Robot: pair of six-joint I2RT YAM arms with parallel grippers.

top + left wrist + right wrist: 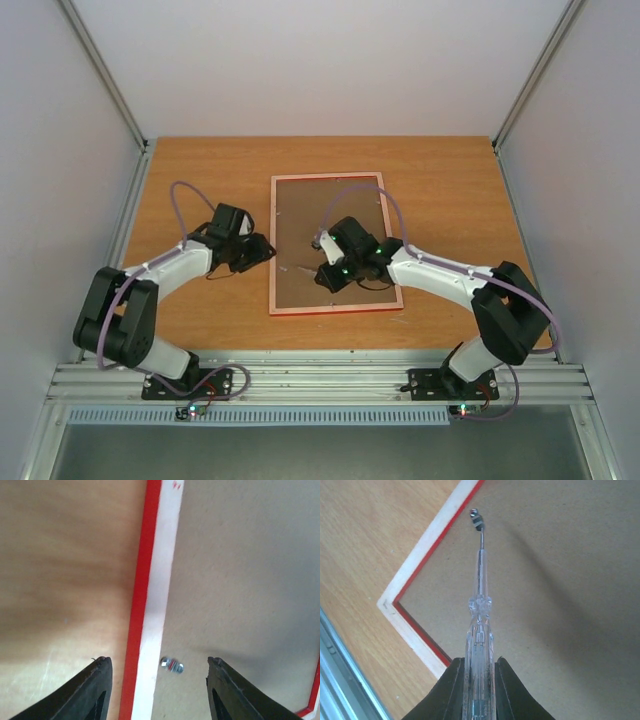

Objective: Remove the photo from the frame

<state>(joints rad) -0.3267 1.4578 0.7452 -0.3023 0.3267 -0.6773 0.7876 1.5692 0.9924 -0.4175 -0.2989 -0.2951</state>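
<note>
The red frame (335, 310) lies face down in the middle of the table, its brown board back (320, 210) facing up. The photo is hidden under the board. My right gripper (325, 275) is over the board and shut on a clear-handled screwdriver (479, 630). The screwdriver's tip touches a small metal clip (476, 517) by the frame's left edge (427, 540). My left gripper (262, 250) is open and empty. It hovers over the frame's left edge (142, 580), with the same clip (172, 665) between its fingers.
The wooden table (200, 170) is enclosed by white walls at the back and both sides. A metal rail (320, 380) runs along the near edge, and it also shows in the right wrist view (340, 680).
</note>
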